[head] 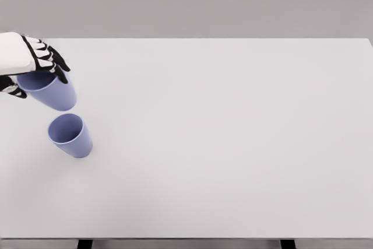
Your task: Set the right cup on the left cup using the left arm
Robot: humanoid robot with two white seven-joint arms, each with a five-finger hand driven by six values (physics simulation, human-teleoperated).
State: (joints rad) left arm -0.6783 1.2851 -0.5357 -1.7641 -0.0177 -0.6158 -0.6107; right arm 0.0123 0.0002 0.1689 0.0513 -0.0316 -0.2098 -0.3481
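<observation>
Two lavender-blue cups show in the head view at the table's left side. One cup [71, 135] stands upright on the white table [221, 132], mouth open and empty. The other cup [55, 91] hangs just behind and above it, tilted, held at its rim by my left hand [36, 68]. The hand's black-and-white fingers [51, 61] curl over the rim from above, with the thumb at the cup's left edge. The held cup is apart from the standing one. My right hand is out of view.
The white table spans nearly the whole view, its front edge along the bottom with dark legs [84, 243] below. A grey wall lies behind.
</observation>
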